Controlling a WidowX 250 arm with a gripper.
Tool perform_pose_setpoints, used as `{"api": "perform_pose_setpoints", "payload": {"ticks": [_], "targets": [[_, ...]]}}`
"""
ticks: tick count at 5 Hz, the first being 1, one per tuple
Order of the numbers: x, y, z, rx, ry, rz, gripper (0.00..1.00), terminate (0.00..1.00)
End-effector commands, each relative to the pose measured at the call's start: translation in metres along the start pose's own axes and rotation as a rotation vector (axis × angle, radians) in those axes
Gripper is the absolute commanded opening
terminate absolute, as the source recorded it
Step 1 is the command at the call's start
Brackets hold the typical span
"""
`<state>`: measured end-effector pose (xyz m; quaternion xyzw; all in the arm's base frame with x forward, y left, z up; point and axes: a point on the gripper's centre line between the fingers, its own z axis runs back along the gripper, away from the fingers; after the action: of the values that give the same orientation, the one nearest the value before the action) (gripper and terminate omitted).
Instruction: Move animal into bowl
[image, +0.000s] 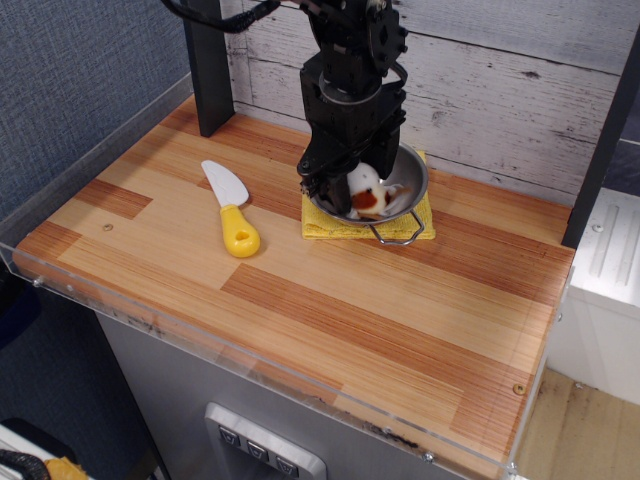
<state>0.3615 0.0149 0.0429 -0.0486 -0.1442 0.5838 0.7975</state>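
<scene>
The animal (366, 190), a small white plush dog with reddish-brown patches, is down inside the shiny steel bowl (416, 178) at the back middle of the wooden table. My black gripper (343, 193) reaches down into the bowl from above. Its fingers are opening at the dog's left side. The gripper body hides the bowl's left and back rim. One wire loop handle (398, 236) sticks out toward the front.
The bowl stands on a folded yellow cloth (325, 228). A knife with a yellow handle and white blade (232, 212) lies to the left. A black post (208, 60) stands at the back left. A white plank wall runs behind.
</scene>
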Motion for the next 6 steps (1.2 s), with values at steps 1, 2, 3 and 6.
{"api": "perform_pose_setpoints", "payload": {"ticks": [1, 2, 3, 6], "targets": [[-0.006, -0.004, 0.014, -0.040, -0.002, -0.004, 1.00, 0.00], [-0.007, -0.004, 0.017, -0.048, 0.003, -0.003, 1.00, 0.00], [-0.006, -0.008, 0.031, -0.075, 0.007, -0.001, 1.00, 0.00], [0.002, -0.023, 0.119, -0.225, -0.022, -0.001, 1.00, 0.00]]}}
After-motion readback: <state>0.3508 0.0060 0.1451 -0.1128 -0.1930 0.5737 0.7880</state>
